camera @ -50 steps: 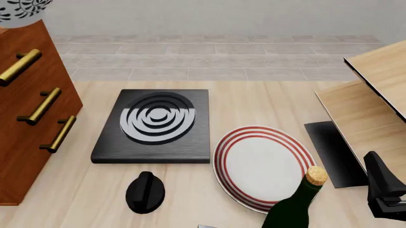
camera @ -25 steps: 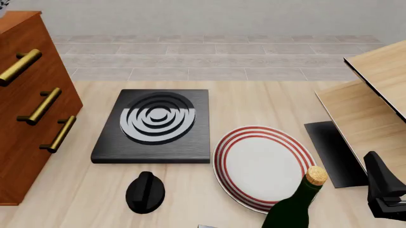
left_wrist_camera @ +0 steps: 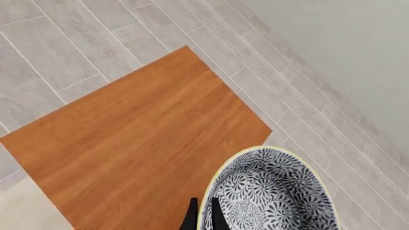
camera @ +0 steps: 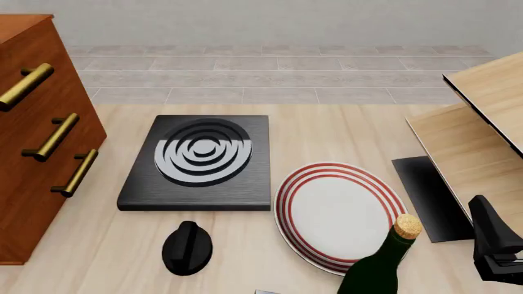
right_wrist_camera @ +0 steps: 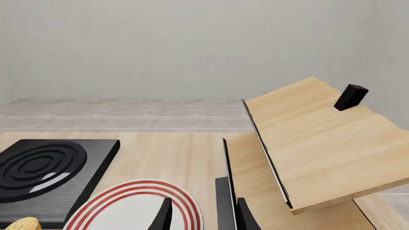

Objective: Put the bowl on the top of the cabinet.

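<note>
In the left wrist view the blue-patterned white bowl (left_wrist_camera: 268, 191) hangs from my left gripper (left_wrist_camera: 203, 214), which is shut on its yellowish rim, one finger inside and one outside. Below it lies the flat reddish-brown top of the cabinet (left_wrist_camera: 141, 139); the bowl sits over the top's edge, partly over the tiled floor beyond. The front view shows the cabinet (camera: 33, 122) at the left with its brass handles, but neither the bowl nor the left gripper. My right gripper (camera: 494, 245) rests low at the front right, its fingers (right_wrist_camera: 163, 215) open and holding nothing.
A black hob with grey rings (camera: 200, 160) lies mid-table. A red-ringed plate (camera: 339, 214), a corked green bottle (camera: 384, 257) and a black knob (camera: 187, 247) sit nearer the front. A pale wood shelf unit (camera: 474, 135) fills the right side, with a black mat (camera: 429, 196) under it.
One second ago the bowl showed at the front view's top left corner above the cabinet; it has since moved out of that view. The right arm has not moved.
</note>
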